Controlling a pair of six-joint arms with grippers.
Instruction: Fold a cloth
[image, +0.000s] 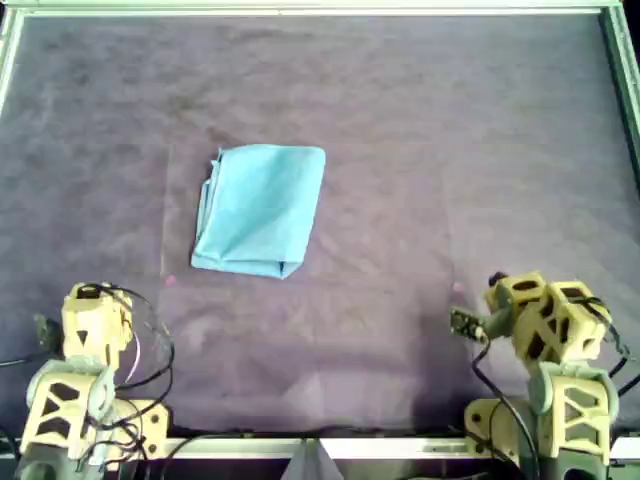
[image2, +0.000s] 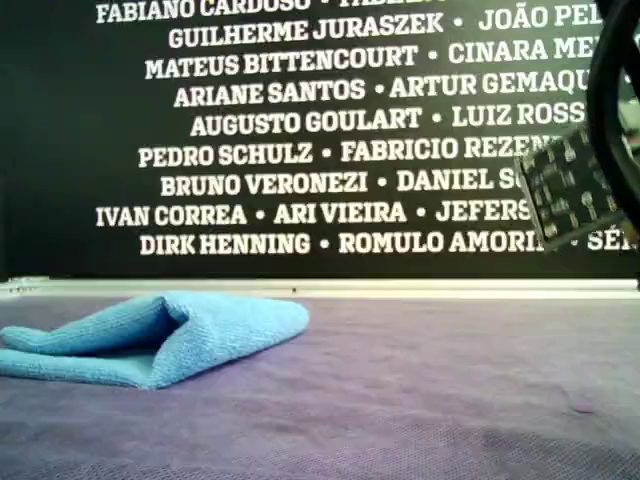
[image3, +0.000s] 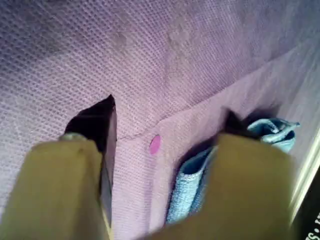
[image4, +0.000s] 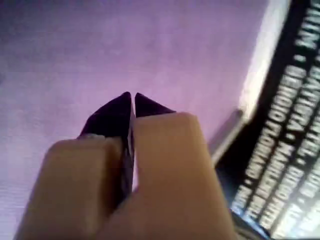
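Left gripper (image3: 167, 117): filling the near part of the left wrist view, its two dark-tipped yellow fingers (image3: 97, 125) are standing wide apart with nothing between them, hanging over purple covering.
Left arm (image: 85, 370): sitting at the near left corner of the overhead view, well apart from the cloth, with loose cables trailing around its base.
Right gripper (image4: 132, 102): its dark tips are pressing together, leaving only a hairline seam and gripping nothing; purple covering is lying beneath it.
Right arm (image: 545, 350): sitting at the near right corner of the overhead view, well apart from the cloth.
Cloth (image: 262, 208): lying folded into a compact, roughly rectangular stack left of centre in the overhead view, its layered edges showing along its left and near sides; neither gripper is touching it.
Cloth, exterior view (image2: 160, 335): resting at the exterior view's left, its doubled layers bulging open a little at the fold.
Cloth, left wrist view (image3: 192, 190): showing past the gripper's finger as a folded blue edge.
Table covering (image: 450, 150): spreading purple and felt-like across the whole work surface, with a faint lighter rectangle showing around the middle.
Pink dot (image3: 155, 144): sitting on the covering between the left gripper's fingers, near the cloth's edge.
Table frame (image: 300, 8): running pale along the far edge.
Name wall (image2: 300, 120): standing black behind the table, carrying rows of white names.
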